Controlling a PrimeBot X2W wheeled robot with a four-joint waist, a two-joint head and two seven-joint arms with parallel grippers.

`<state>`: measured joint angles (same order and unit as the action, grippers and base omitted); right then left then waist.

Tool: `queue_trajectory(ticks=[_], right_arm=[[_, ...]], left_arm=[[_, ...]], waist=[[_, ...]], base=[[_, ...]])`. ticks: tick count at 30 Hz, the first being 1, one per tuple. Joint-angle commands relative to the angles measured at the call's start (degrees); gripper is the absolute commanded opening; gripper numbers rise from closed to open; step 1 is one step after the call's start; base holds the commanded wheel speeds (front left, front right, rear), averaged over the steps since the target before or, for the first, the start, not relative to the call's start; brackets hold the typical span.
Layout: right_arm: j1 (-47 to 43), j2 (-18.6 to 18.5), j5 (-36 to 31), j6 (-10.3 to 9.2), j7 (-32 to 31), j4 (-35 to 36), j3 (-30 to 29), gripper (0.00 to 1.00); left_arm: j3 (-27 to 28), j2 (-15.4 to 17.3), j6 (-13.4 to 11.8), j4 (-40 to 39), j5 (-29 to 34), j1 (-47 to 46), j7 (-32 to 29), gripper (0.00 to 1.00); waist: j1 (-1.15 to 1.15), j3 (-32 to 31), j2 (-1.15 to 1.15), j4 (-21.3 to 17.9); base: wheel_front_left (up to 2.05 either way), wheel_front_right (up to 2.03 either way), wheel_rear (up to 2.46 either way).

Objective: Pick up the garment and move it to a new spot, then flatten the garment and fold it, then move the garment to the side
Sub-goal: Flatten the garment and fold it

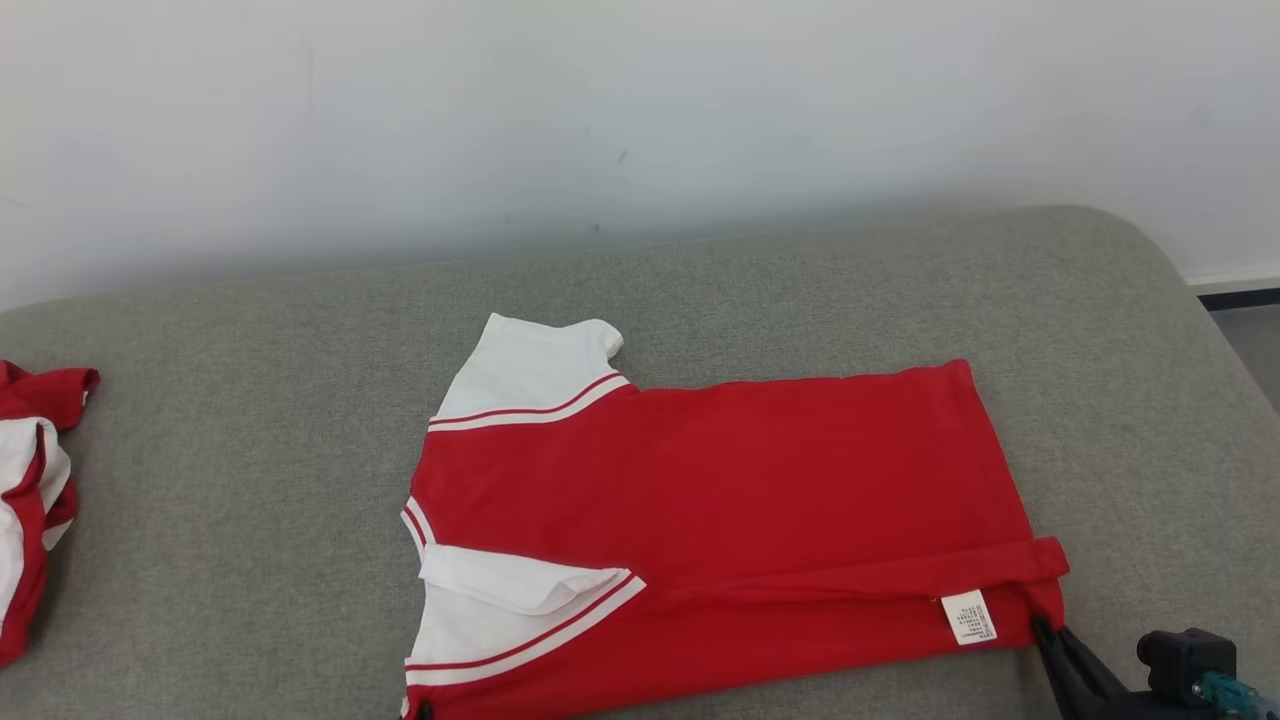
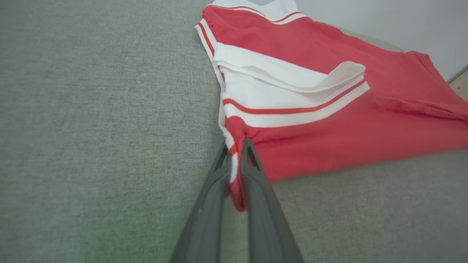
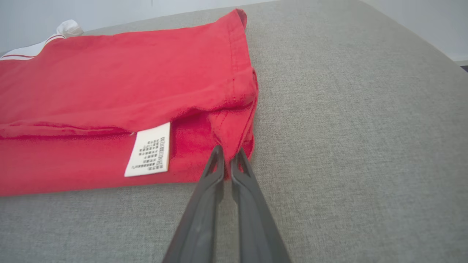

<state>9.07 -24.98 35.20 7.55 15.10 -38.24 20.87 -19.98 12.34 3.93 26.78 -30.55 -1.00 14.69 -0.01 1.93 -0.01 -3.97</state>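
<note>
**On the Grey Cushion: Both Grippers Clamped on the Shirt**

On the grey woven fabric cushion point(image 1: 250, 420), the red short-sleeved shirt point(image 1: 720, 470) with white, red-striped sleeves lies spread out near the middle. Its near long edge is folded up over the body. The collar points to my left and the hem points to my right. A white printed care label point(image 1: 968, 617) shows on the near strip, close to the hem.

1. My left gripper point(image 2: 236, 146) is clenched on the near corner at the collar end. Bunched red and white cloth sits between its two dark fingers.
2. My right gripper point(image 3: 227, 152) is clenched on the near hem corner, just beside the label. A pinch of red cloth is caught at its fingertips.

A crumpled red-and-white garment point(image 1: 30, 480) lies at the cushion's left edge, well apart from the shirt. A pale wall point(image 1: 600, 100) stands behind the cushion.
</note>
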Motion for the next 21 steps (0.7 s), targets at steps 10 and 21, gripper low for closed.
queue_trajectory(ticks=[10,21], right_arm=[[-1.4,1.3,1.9,-0.14,-0.2,-2.2,0.8,0.0],[-0.6,2.0,2.7,-0.14,0.1,-0.3,-1.1,1.0]], left_arm=[[-0.8,0.1,-0.2,2.3,0.2,-0.6,-0.3,0.0],[1.6,-0.6,-1.0,2.4,1.3,-0.9,0.5,1.0]], waist=[[0.01,-0.6,0.01,0.6],[0.01,-1.2,0.01,0.4]], base=[[0.0,0.0,0.0],[0.0,0.0,0.0]])
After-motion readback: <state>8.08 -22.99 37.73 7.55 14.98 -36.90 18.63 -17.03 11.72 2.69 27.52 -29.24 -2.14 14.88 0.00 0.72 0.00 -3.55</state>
